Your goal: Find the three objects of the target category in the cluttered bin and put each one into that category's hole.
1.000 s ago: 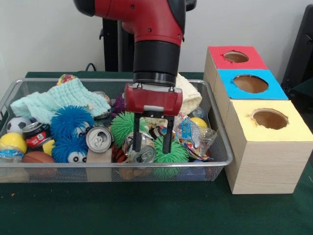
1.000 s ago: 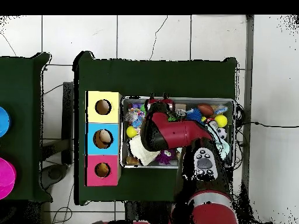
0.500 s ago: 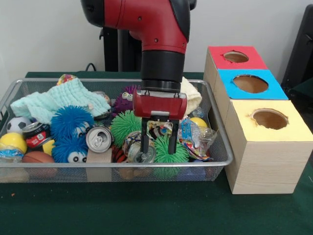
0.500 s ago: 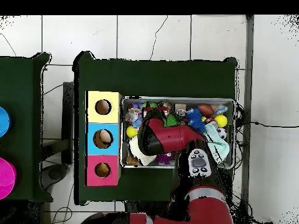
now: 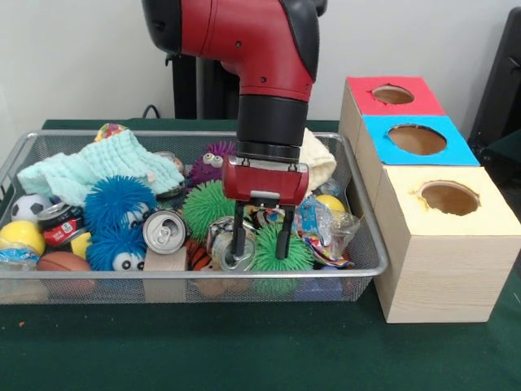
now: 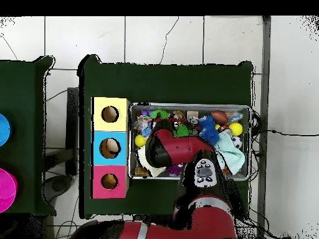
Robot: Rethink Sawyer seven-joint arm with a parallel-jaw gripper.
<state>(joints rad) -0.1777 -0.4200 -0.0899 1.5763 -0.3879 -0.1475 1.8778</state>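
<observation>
- Filling the left and centre of the green table, the wire-mesh bin [image 5: 358,269] holds a jumble of puff balls, cans, balls and cloth.
- Reaching down from 12 o'clock, the red and black arm [image 5: 260,49] hangs over the bin's middle.
- Three wood-grain boxes stand in a row at 3 o'clock, just beside the bin; the red-topped box's hole [image 5: 392,94] is the farthest, behind the blue-topped box [image 5: 417,139] and the yellow-topped box [image 5: 448,199].
- A pale mint cloth [image 5: 102,167] lies at the bin's 10 o'clock.
- The gripper [image 5: 259,248] stands with its fingers apart, holding nothing, one tip over a crushed can [image 5: 226,244], the other against a green puff ball [image 5: 281,251].
- An orange, black-striped toy [image 5: 196,256] peeks out low, just left of that can.
</observation>
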